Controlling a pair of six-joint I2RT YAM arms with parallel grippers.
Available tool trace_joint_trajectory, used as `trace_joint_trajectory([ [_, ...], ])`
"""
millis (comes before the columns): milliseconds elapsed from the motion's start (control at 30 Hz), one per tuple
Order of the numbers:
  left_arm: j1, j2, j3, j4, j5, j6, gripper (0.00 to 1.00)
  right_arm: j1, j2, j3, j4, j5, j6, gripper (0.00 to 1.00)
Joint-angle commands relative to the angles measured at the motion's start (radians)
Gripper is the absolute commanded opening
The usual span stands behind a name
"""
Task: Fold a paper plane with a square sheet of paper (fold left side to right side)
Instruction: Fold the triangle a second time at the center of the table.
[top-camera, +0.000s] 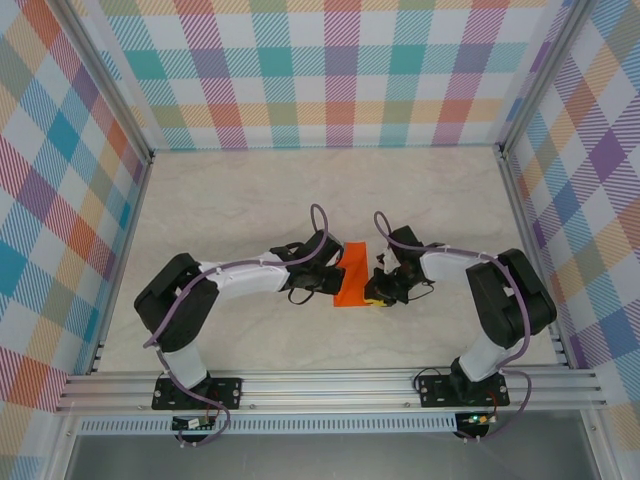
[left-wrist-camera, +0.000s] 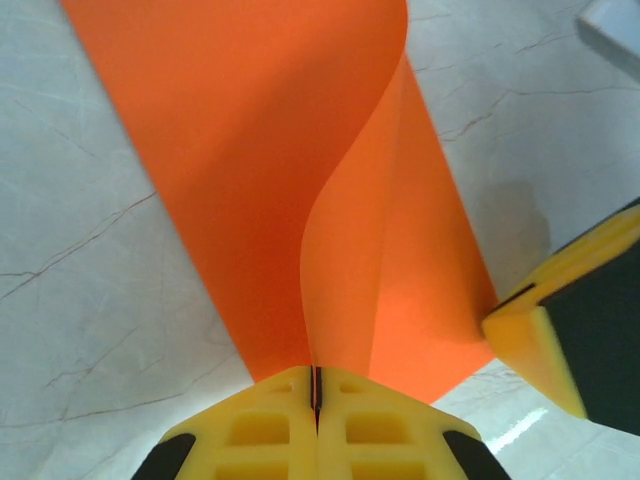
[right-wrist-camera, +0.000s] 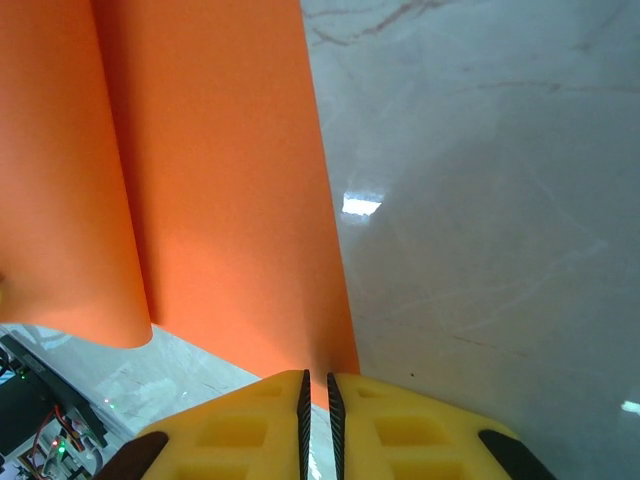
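Two grippers meet at the middle of the table (top-camera: 250, 200), one on each side of the sheet of paper (top-camera: 354, 278). From above the orange sheet reads as a narrow strip. Its long axis runs from the arm bases toward the back wall (top-camera: 330, 70), with the far end leaning slightly right.

The left gripper (left-wrist-camera: 315, 400) is clenched, its yellow fingers pressed together on one edge of the sheet. From that pinch a layer rises and curls over toward the right, and the rest lies flat on the table beneath it. One yellow finger (left-wrist-camera: 530, 335) of the right arm touches the sheet's right edge in the left wrist view.

The right gripper (right-wrist-camera: 317, 395) is partly open, its fingers at the sheet's near right corner. The sheet's right edge runs straight away from those fingers, and its other side bulges up in a rounded fold.

Pale marbled tabletop lies open on every side of the sheet, widest toward the back. The checked side walls (top-camera: 60, 200) stand well apart from it.
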Motion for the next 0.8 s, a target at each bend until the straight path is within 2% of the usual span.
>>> trace_joint_trajectory([
  [0, 0.023, 0.024, 0.019, -0.025, -0.03, 0.02, 0.01, 0.013, 0.032, 0.002, -0.066, 0.072, -0.027, 0.16],
  [767, 0.034, 0.093, 0.078, -0.028, -0.026, 0.041, 0.01, 0.013, 0.035, 0.016, -0.101, 0.109, -0.041, 0.16],
])
